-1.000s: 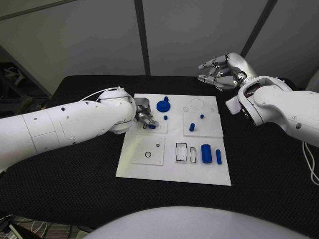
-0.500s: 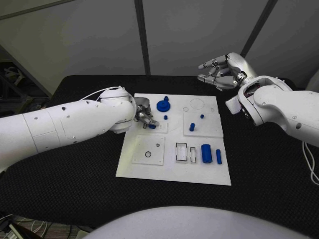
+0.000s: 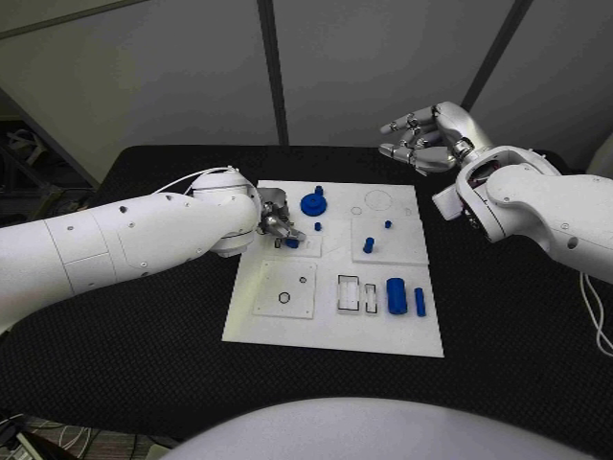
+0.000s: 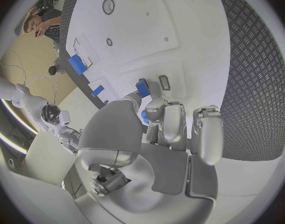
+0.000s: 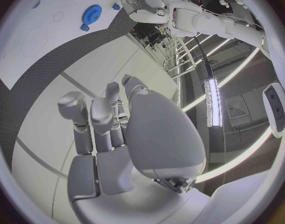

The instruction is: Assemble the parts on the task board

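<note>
Nothing has moved: left hand (image 3: 277,228) still pinches a small blue part (image 3: 291,242) on the board (image 3: 334,335); right hand (image 3: 428,137) hovers empty, fingers loosely curled.

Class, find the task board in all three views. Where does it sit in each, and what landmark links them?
Head view: the board lies mid-picture, between the two arms.
Left wrist view: the board spreads out beyond that hand's fingers.
Right wrist view: the board sits at the circle's rim, past the fingertips.
Shared landmark: the left hand, pinching a blue part over the board.
</note>
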Tool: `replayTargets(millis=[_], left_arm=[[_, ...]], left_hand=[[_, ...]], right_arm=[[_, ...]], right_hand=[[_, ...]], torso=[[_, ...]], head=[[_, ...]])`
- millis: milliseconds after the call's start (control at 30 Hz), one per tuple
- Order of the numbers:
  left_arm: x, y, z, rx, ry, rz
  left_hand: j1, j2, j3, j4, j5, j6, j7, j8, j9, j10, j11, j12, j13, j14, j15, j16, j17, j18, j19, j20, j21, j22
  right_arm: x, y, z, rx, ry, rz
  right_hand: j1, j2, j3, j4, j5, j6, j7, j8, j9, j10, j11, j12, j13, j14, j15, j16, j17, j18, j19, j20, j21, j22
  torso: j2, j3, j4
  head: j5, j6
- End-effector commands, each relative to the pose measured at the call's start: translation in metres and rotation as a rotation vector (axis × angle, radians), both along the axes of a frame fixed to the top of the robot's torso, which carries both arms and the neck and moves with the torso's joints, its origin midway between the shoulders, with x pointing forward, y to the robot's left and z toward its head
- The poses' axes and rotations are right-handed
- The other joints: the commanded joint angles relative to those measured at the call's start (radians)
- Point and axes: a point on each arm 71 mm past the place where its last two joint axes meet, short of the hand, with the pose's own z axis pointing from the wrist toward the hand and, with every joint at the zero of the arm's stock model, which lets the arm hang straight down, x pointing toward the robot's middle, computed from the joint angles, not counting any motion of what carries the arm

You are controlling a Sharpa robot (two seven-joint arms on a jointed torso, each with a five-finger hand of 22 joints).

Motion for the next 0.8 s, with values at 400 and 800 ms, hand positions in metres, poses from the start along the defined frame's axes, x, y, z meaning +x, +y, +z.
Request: replayTargets(millis=[400,800], left_arm=[[0.0017,0.0010,0.0006,0.016,-0.003,0.005],[0.0009,-0.0002,0.0007,0.016,0.000,0.000]], left_hand=[[-0.059,0.009,-0.029,0.000,-0.005,0.010,0.000,-0.009,-0.002,0.004,0.006,-0.006,0.000,0.042,-0.002,-0.003,0.002,-0.034,0.039,-0.002,-0.005,0.191],[-0.087,0.013,-0.043,0.000,-0.005,0.011,0.000,-0.010,-0.002,0.005,0.005,-0.004,0.002,0.042,-0.003,-0.003,0.002,-0.034,0.040,-0.002,-0.005,0.192]], right_arm=[[0.0003,0.0012,0.0011,-0.001,-0.004,0.007],[0.0005,0.0011,0.0010,-0.001,-0.002,0.008]], right_hand=[[-0.013,-0.002,-0.001,0.006,0.004,-0.007,-0.002,-0.004,0.001,-0.006,-0.001,-0.001,-0.002,0.005,-0.002,-0.008,-0.002,0.009,-0.005,-0.002,-0.007,-0.003],[-0.015,-0.002,-0.002,0.008,0.004,-0.008,-0.002,-0.005,0.000,-0.006,-0.001,0.000,-0.002,0.006,-0.002,-0.008,-0.001,0.009,-0.004,-0.002,-0.007,-0.002]], torso=[[-0.001,0.0000,0.0007],[-0.001,0.0003,0.0005]], head=[[-0.001,-0.001],[-0.001,0.001]])
